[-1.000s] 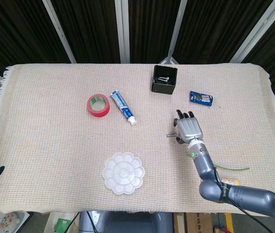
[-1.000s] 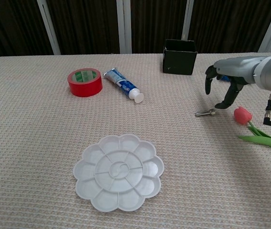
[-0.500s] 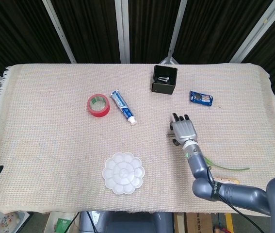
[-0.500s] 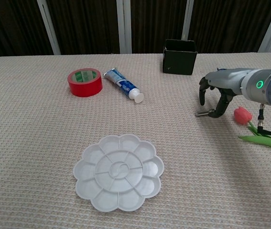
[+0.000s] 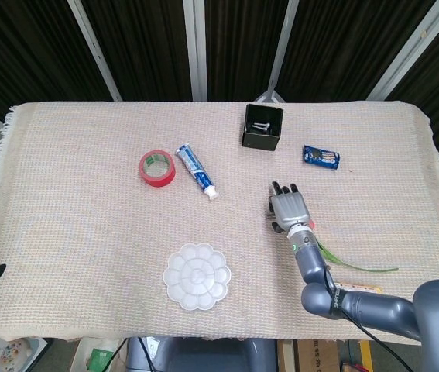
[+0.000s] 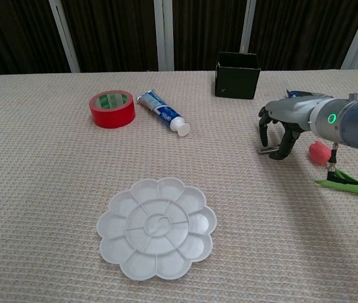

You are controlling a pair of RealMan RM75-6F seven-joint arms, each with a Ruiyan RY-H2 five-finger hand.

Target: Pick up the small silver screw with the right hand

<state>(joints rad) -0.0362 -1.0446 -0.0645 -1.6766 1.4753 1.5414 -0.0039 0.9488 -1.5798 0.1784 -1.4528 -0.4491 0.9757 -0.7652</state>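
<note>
The right hand [image 6: 278, 129] hangs low over the right half of the table [image 5: 72, 232], palm down, with the forearm running back toward the near right corner. In the chest view its fingers [image 6: 262, 124] curl downward like a claw, tips at or just above the cloth, thumb and fingers set a little apart around the screw [image 6: 264, 150]. The screw lies flat on the cloth beneath the hand — whether any fingertip actually touches it, or has it pinched, cannot be told. From the head view the hand [image 5: 288, 207] covers most of the screw. A green light glows on the wrist.

The left hand shows only at the far left edge of the head view.

Just right of the hand lies a tulip [image 6: 319, 152], its pink bloom close to the wrist and its green stem running off toward the near right edge. Behind the hand, toward the far edge, stands a black box [image 5: 262, 127] with a couple of screws inside, and a blue packet [image 5: 321, 157] lies to its right. Left of centre sit a red tape roll [image 5: 157, 168] and a toothpaste tube [image 5: 197, 170] side by side — near each other, not touching. A white palette [image 5: 197, 276] rests near the front edge.
</note>
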